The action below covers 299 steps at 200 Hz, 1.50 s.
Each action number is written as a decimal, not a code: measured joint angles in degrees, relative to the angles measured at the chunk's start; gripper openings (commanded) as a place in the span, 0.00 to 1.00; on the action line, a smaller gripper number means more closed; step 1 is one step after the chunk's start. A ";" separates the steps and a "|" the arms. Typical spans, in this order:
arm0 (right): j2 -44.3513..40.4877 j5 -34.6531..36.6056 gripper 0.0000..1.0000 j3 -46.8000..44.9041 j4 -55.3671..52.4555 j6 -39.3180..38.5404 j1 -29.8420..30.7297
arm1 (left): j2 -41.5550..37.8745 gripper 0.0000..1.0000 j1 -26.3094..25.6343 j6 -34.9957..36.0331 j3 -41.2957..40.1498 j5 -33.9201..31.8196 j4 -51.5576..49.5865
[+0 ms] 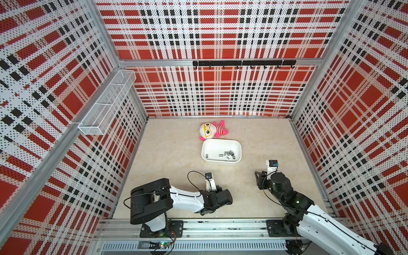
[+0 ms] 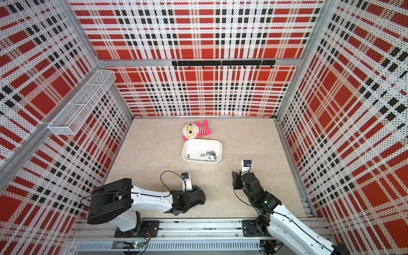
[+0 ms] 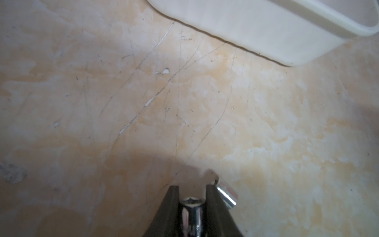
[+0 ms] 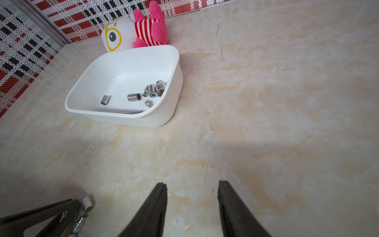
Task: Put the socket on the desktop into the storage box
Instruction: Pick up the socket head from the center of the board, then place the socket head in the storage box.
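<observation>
A plush doll (image 1: 212,130) lies against the far side of the storage box (image 1: 221,163), its head touching the rim. Well above the box, 1 wire basket (image 1: 108,103) hangs on the side wall and 1 black hook rail (image 1: 242,63) runs along the back wall.

On the near side of the box, the left gripper (image 3: 192,187) sits low on the surface (image 1: 176,154), its jaws closed onto 1 socket (image 3: 191,205). A 2nd socket (image 3: 226,195) lies just beside the outside of 1 jaw, on the surface. Bare surface lies between this gripper and the wall of the box.

The right gripper (image 4: 192,183) hangs near the box's near right corner, jaws partly apart with nothing in them.

Inside the box (image 4: 143,121), at least 7 sockets (image 4: 133,96) can be counted, most bunched toward its right end. That makes at least 9 sockets, 1 box, 1 doll.
</observation>
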 measured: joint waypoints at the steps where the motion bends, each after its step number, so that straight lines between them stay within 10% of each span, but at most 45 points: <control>1: 0.00 0.00 0.47 0.02 -0.02 0.00 0.00 | 0.00 0.21 0.00 0.00 0.00 0.00 0.00; 110: 0.22 -0.02 0.47 0.00 0.00 0.00 0.00 | -9.44 0.00 0.90 6.62 0.96 -1.20 -6.29; 172: 0.24 -0.28 0.47 0.00 0.44 -0.02 0.00 | -17.31 0.00 8.57 27.91 5.11 -2.89 4.52; 215: 1.03 -0.70 0.47 0.00 1.22 -0.04 0.00 | -6.54 0.00 22.12 40.04 12.81 6.40 14.78; 299: 1.51 -1.57 0.48 0.00 1.31 -0.09 0.02 | 9.88 0.00 27.54 46.40 19.67 19.08 18.08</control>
